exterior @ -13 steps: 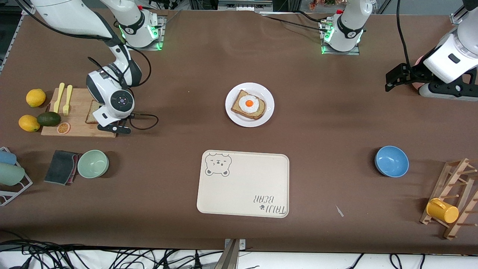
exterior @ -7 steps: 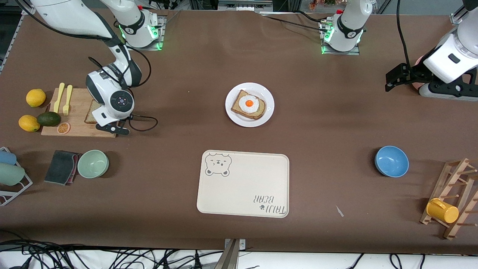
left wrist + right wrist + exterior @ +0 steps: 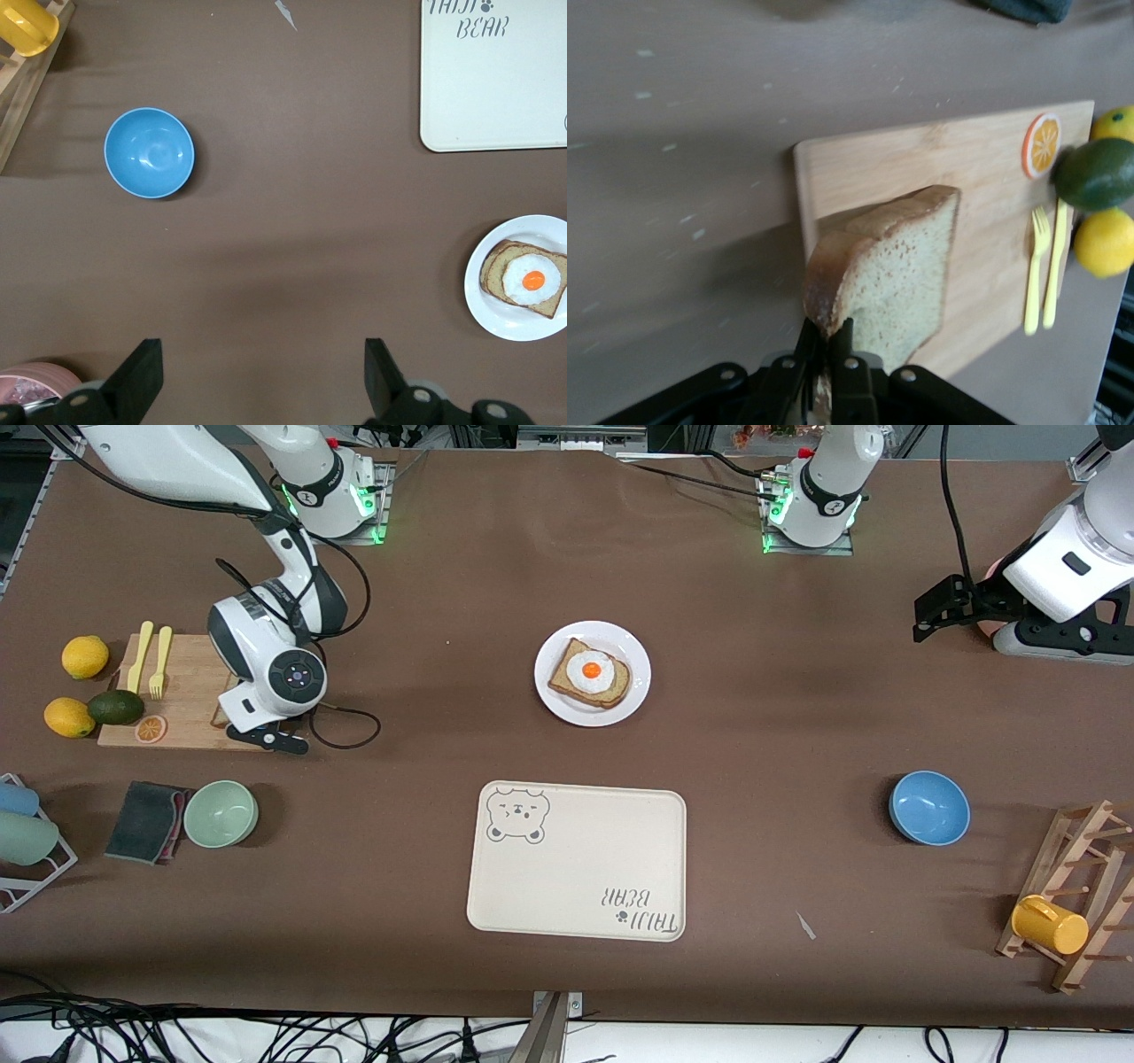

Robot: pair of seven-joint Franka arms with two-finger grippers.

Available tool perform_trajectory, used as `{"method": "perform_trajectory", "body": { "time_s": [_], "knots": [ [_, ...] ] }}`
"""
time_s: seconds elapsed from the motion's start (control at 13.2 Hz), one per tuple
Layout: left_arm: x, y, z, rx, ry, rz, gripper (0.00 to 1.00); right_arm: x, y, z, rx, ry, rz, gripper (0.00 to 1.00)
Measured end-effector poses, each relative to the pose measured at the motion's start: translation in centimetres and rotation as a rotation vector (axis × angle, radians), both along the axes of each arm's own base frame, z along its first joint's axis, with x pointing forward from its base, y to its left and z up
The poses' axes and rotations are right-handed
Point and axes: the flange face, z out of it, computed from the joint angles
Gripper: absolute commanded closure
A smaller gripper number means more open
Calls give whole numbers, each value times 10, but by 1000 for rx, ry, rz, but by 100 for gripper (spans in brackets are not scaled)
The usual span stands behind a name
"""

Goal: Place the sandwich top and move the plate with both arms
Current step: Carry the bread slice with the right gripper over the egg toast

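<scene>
Pinching one crust edge, the right gripper (image 3: 826, 367) has its fingers clamped on the sandwich top (image 3: 890, 274), lifted and tilted above the cutting board (image 3: 983, 177), its flat face slanting and its long axis running out from the fingers. Farther off, the plate (image 3: 638, 700) carries the egg bread (image 3: 589, 674). The left gripper (image 3: 261, 376) waits spread wide over bare table.

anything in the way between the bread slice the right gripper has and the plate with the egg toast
Nothing visible. The right gripper is shut on the bread slice over the cutting board. Between the board and the plate lies only bare table. The tray and green bowl sit nearer the camera, off that line.
</scene>
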Motion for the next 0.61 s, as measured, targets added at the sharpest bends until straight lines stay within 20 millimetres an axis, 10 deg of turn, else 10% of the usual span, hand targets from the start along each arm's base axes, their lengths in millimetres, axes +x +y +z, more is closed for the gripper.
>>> {"method": "perform_trajectory", "body": {
  "time_s": [0.61],
  "knots": [
    [0, 0, 0, 0, 0, 0, 0, 20, 164, 143, 175, 12, 64, 100]
  ]
}}
